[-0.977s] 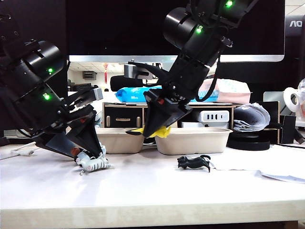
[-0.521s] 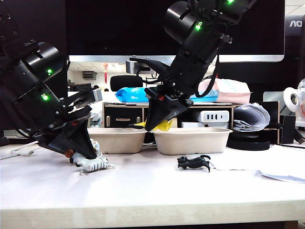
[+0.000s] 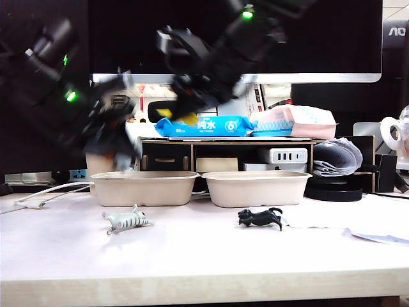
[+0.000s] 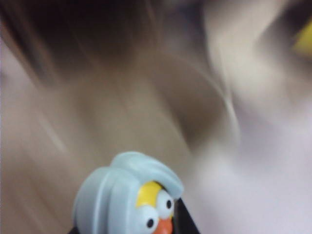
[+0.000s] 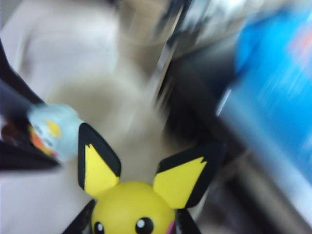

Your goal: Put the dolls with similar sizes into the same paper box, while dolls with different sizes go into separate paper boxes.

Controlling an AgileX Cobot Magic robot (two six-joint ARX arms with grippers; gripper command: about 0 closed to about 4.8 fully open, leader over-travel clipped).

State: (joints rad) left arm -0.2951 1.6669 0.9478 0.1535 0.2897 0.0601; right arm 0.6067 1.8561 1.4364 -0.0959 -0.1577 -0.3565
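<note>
Left gripper (image 4: 129,229) clamped on a pale blue-hooded doll (image 4: 127,197) with yellow face and orange beak, head poking out between the fingers in the wrist view; in the exterior view a blurred dark mass (image 3: 108,137) raised above the left paper box (image 3: 144,187), apparently so the doll can be dropped inside. Right gripper (image 5: 134,226) closed on the yellow doll (image 5: 134,209) with black-tipped ears and pink cheek, gripped low on the body so the head stays clear; seen from outside, blurred and held high (image 3: 182,112) above the gap between the boxes, yellow just showing. Other arm's blue doll also visible in the right wrist view, close beside. Right paper box (image 3: 257,187) standing just beside the left one, rims near but not clearly touching; contents hidden by the walls. Striped grey-white doll (image 3: 128,220) lying on the table (image 3: 204,256) in front of the left box, black animal doll (image 3: 260,218) in front of the right box, both untouched and well apart. Likely both bigger figures bound for boxes first, small animals left for later; heavy blur, so exact aim over either box not readable.
</note>
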